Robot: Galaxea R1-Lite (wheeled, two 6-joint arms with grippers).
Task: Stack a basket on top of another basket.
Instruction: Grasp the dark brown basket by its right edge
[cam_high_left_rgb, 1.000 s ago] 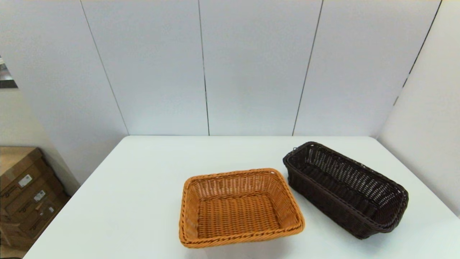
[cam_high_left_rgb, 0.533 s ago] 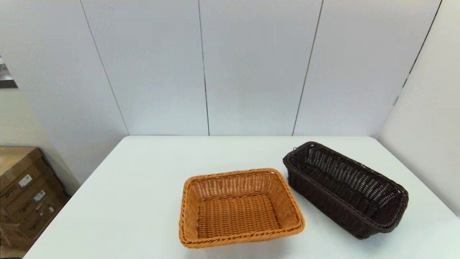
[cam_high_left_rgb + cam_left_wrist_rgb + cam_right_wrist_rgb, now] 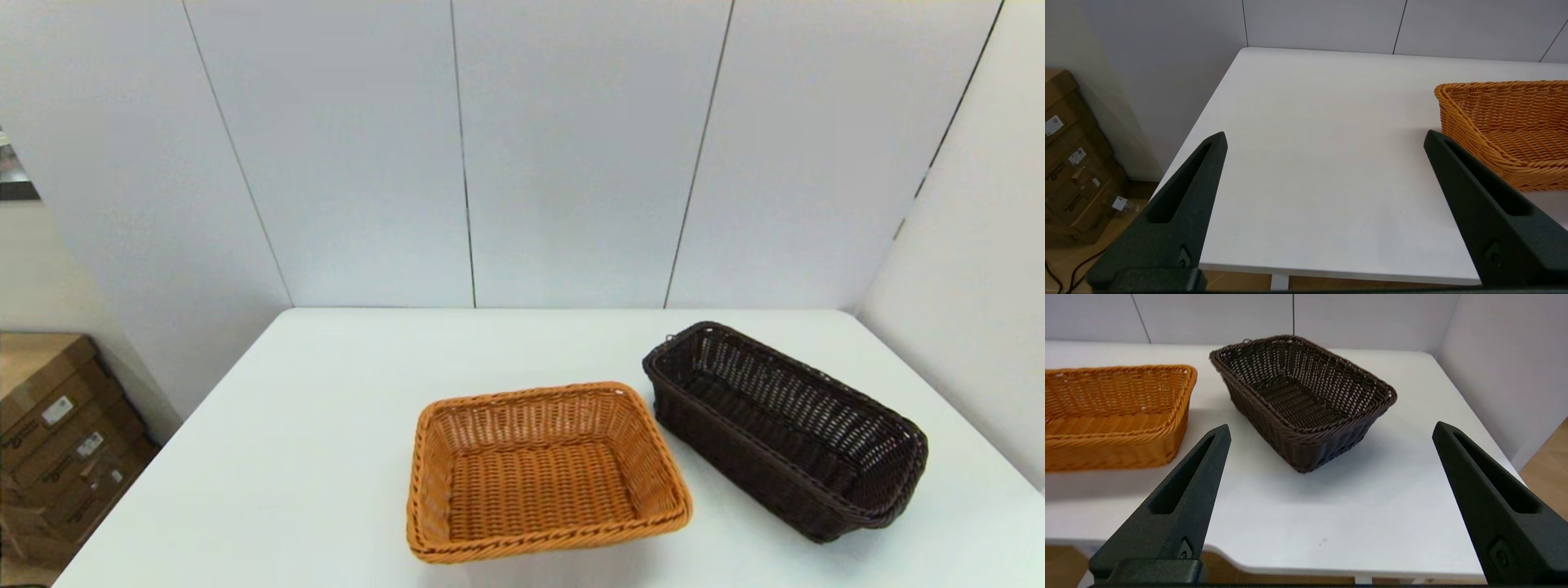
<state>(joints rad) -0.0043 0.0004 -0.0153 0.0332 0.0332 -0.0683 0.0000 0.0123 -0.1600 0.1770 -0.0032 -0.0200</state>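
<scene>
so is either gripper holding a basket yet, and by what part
Nothing is held. The left gripper and right gripper are both open, short of the table edge; the dark brown basket and orange basket sit untouched.

1. A white table (image 3: 326,457) is seen in front of grey wall panels (image 3: 367,147).
2. An orange-tan basket (image 3: 545,469) is set near the table's front edge, about mid-width, with its opening upward and nothing inside.
3. A dark brown basket (image 3: 784,429) is placed to the right of it, turned at an angle, also upright and with nothing inside.
4. The near corners of the two baskets are found just beside each other; contact cannot be told.
5. Cardboard boxes (image 3: 57,441) are stacked on the floor at the far left, beyond the table.
6. Neither arm is caught in this view.
</scene>
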